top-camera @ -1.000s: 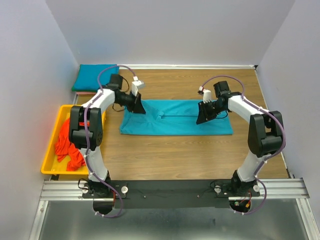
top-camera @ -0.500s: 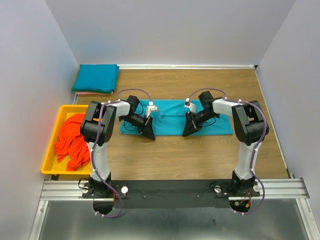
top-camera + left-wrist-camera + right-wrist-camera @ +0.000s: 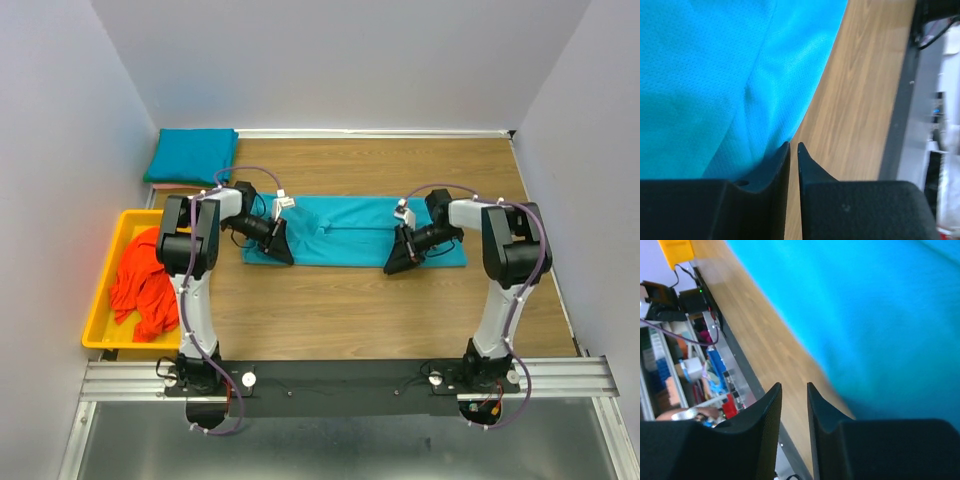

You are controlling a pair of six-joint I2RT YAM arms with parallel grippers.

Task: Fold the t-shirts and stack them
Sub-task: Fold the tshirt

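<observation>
A teal t-shirt (image 3: 350,230) lies flat as a long folded strip on the wooden table. My left gripper (image 3: 281,252) sits low at the strip's near left edge. In the left wrist view the left gripper (image 3: 793,145) has its jaws almost together, with only wood showing in the slit and the teal cloth (image 3: 715,75) beside the left finger. My right gripper (image 3: 396,265) is at the strip's near edge, right of centre. In the right wrist view the right gripper (image 3: 794,385) is slightly open over bare wood, with the cloth (image 3: 880,305) beside it. Orange-red t-shirts (image 3: 143,285) lie crumpled in the tray.
A yellow tray (image 3: 100,335) stands at the table's left edge. A folded teal shirt (image 3: 192,155) lies in the back left corner. Grey walls close in the left, right and back. The metal rail (image 3: 350,375) with the arm bases runs along the near edge.
Both grippers came from the shirt's far side across it to its near edge, then slid outward along that edge. The shirt lies much as before.
</observation>
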